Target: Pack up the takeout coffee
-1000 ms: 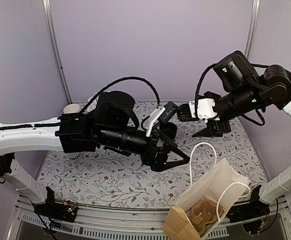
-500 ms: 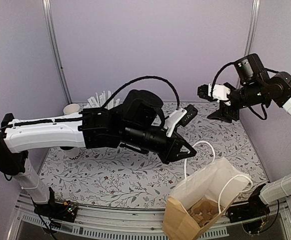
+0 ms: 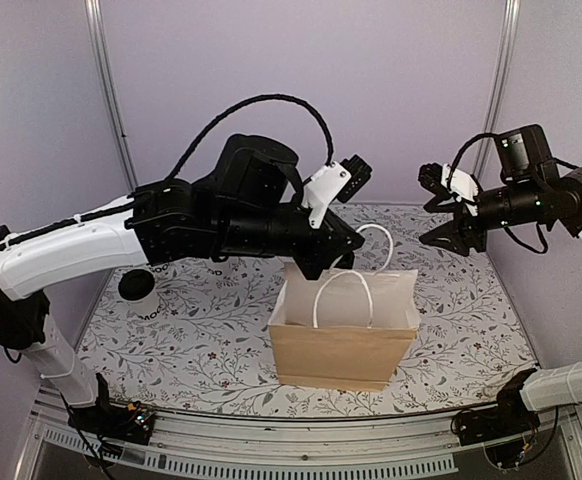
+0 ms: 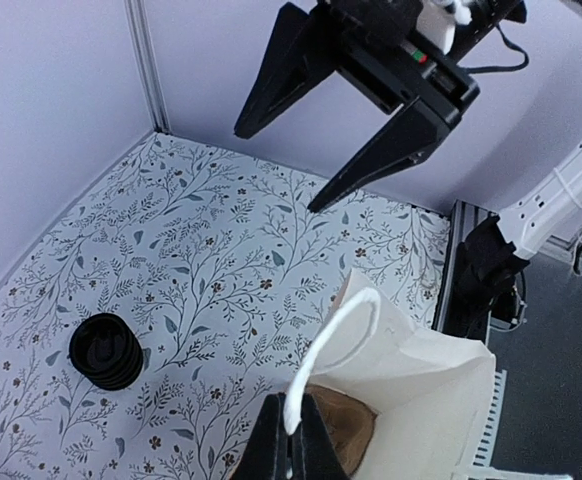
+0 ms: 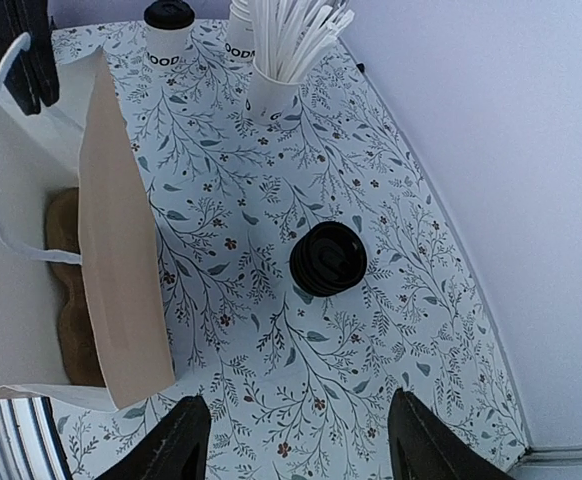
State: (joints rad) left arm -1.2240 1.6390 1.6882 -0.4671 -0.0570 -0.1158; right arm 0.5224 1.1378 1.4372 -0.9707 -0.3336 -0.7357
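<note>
Bag (image 3: 343, 355) now stands upright, no longer tipped; left gripper (image 4: 291, 440) pinches its handle (image 4: 361, 298); right gripper (image 3: 436, 208) spread, withdrawn rightward

Bag mouth reachable from the right
The left arm (image 3: 221, 225) spans over the paper bag (image 3: 341, 345) from the left, the left tool (image 4: 291, 440) pinching its far handle (image 4: 336, 330); bare bench (image 3: 461, 310) lies right, a lid stack (image 5: 328, 258) beyond.

We see a white-handled brown paper bag (image 3: 341, 350) upright near centre, a stack of round black plastic lids (image 5: 328, 259) beyond it, perhaps white stirrers (image 5: 291, 35) far left.
</note>
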